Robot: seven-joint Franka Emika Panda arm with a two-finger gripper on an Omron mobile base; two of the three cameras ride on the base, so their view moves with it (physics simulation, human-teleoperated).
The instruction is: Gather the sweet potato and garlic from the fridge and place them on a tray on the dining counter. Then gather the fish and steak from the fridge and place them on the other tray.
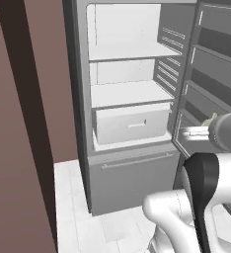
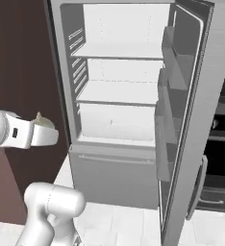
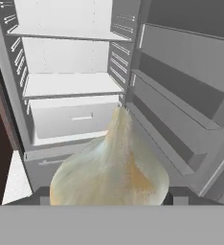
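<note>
A pale, cream-coloured garlic (image 3: 111, 167) bulb fills the lower middle of the hand view, its pointed tip toward the fridge. My gripper (image 3: 110, 195) is shut on it, with a dark fingertip on each side. From the right base view the garlic (image 2: 43, 122) pokes up from the gripper (image 2: 47, 129), which hangs in front of and left of the fridge (image 2: 119, 91). The fridge (image 1: 132, 94) stands open and its white shelves are bare. In the left base view the gripper (image 1: 196, 131) is near the open door's lower edge. The trays and dining counter are out of view.
The fridge door (image 2: 186, 110) is swung open to the right, its bins jutting inward. A white crisper drawer (image 1: 131, 123) sits above the shut grey freezer drawer (image 1: 132, 178). A dark oven (image 2: 222, 144) lies beyond the door. A brown wall panel (image 1: 19, 123) stands left.
</note>
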